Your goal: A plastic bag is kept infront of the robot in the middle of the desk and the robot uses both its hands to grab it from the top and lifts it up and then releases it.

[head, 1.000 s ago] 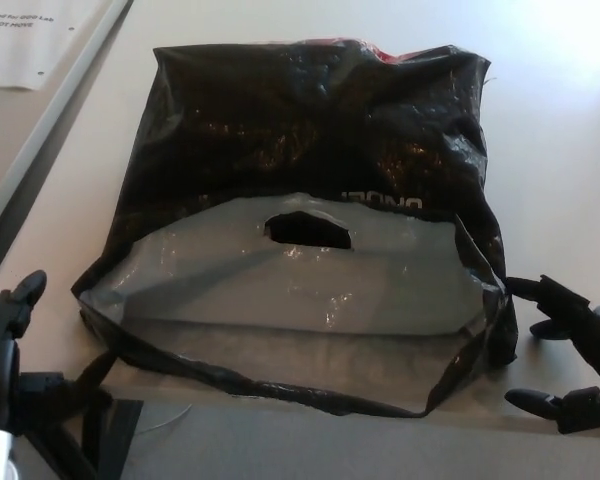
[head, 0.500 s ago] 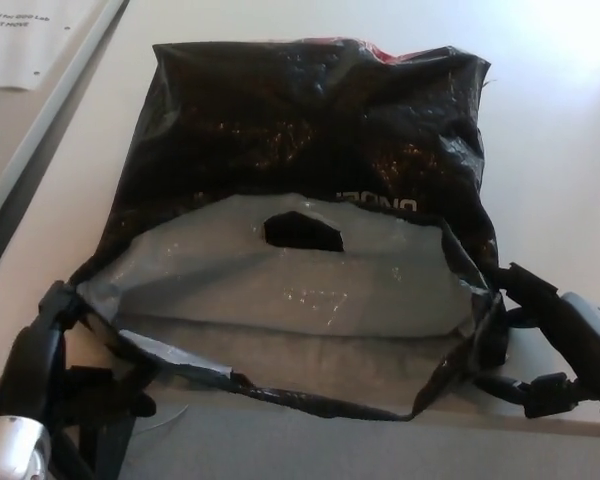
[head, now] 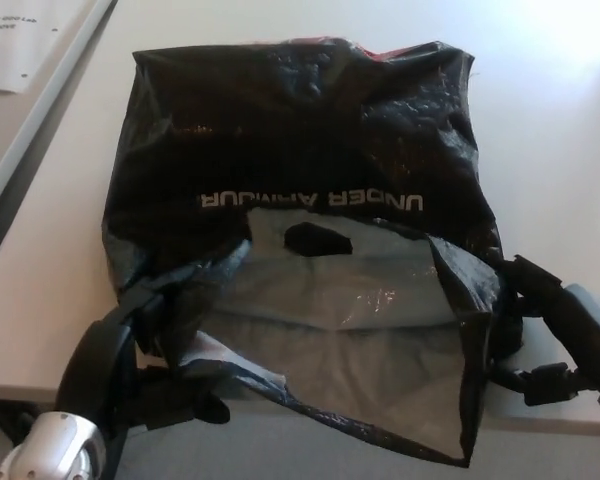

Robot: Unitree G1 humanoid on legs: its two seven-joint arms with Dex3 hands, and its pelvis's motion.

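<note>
The plastic bag (head: pixel 300 150) sits in the middle of the desk (head: pixel 550 130), its mouth gaping toward the robot at six o'clock and its closed end away at twelve. Outside it is glossy black film, crinkled and catching small glints of light; inside, the lining shows a dull grey with a soft sheen. A die-cut handle hole (head: pixel 317 239) is punched through the far wall of the mouth, an irregular dark oval. Across the black face runs white block lettering (head: pixel 310 200), upside down from here, reading UNDER ARMOUR. A thin sliver of red peeks past the far top edge.

At about eight o'clock the left hand (head: pixel 155 340) is clamped on the near-left corner of the rim, its thick black fingers closed on the bunched plastic, which is creased and pulled inward there. Its forearm ends in a silvery rounded joint (head: pixel 55 450) at the bottom corner. At four o'clock the right hand (head: pixel 530 330) pinches the near-right edge of the mouth, one finger (head: pixel 528 278) above and another below, with the film standing up in a stiff fold between them. A grey casing sits behind its knuckles.

The desk top is smooth and pale, brightest at one o'clock. At eleven o'clock a white sheet of paper (head: pixel 25 40) with small print, too small to read, lies beyond a grey strip (head: pixel 40 125) running diagonally.
</note>
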